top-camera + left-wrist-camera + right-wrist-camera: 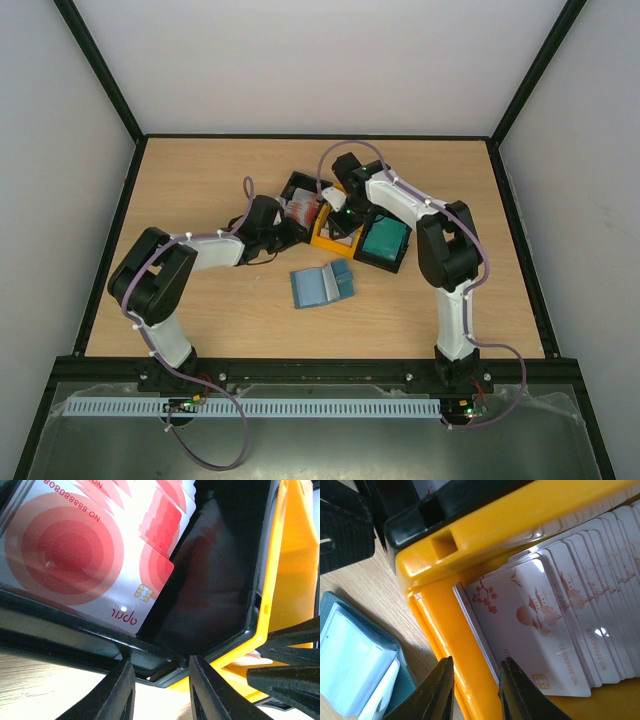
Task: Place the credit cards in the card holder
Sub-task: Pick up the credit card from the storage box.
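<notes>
The blue-teal card holder [322,285] lies open on the table; it also shows in the right wrist view [355,665]. Red-and-white credit cards [75,545] stand in a black bin [300,205]. My left gripper [161,667] is partly closed, its jaws astride that bin's near rim corner. Whitish-grey cards [560,625] with red pagoda prints stand in a yellow bin [485,535]. My right gripper [476,667] is open, astride the yellow bin's wall: one finger is outside, the other inside by the front card. A green-teal card stack [383,240] fills another black bin.
The three bins sit side by side in mid-table, the yellow bin [333,232] in the middle. Both grippers [290,222] [342,215] crowd close together over them. Black frame walls edge the wooden table [200,190].
</notes>
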{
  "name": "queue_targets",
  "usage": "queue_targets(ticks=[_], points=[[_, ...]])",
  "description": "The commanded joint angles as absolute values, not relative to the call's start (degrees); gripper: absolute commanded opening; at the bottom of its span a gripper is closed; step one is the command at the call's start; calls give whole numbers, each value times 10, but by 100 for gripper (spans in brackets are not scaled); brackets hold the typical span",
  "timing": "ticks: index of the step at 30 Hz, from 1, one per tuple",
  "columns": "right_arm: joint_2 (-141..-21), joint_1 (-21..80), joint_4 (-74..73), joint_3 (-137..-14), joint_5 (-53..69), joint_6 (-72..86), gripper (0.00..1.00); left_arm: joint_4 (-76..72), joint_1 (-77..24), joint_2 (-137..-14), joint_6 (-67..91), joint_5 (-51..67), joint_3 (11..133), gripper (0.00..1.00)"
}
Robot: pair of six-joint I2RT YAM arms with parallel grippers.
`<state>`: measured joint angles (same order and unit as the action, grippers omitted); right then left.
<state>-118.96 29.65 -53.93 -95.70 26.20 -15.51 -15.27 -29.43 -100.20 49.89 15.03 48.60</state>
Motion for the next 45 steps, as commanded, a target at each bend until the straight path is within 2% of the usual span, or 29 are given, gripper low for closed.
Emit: queue_targets(ticks=[1, 14, 32, 41, 45], points=[[-1230, 301, -571, -963, 270, -130, 25, -134, -290, -1012, 489, 141, 495, 33], [-1225, 301, -570, -973, 292, -110, 19, -132, -290, -1007, 487, 140, 494, 33], [-1165, 301, -566, -956, 328, -156, 22, -128, -290, -1003, 483, 140, 492, 33], [-1142, 300, -532, -952, 288, -158, 46, -130, -290, -1005, 483, 140, 493, 33], [-1146, 301, -513, -938, 252, -158, 50, -130, -290, -1005, 482, 139, 493, 33]])
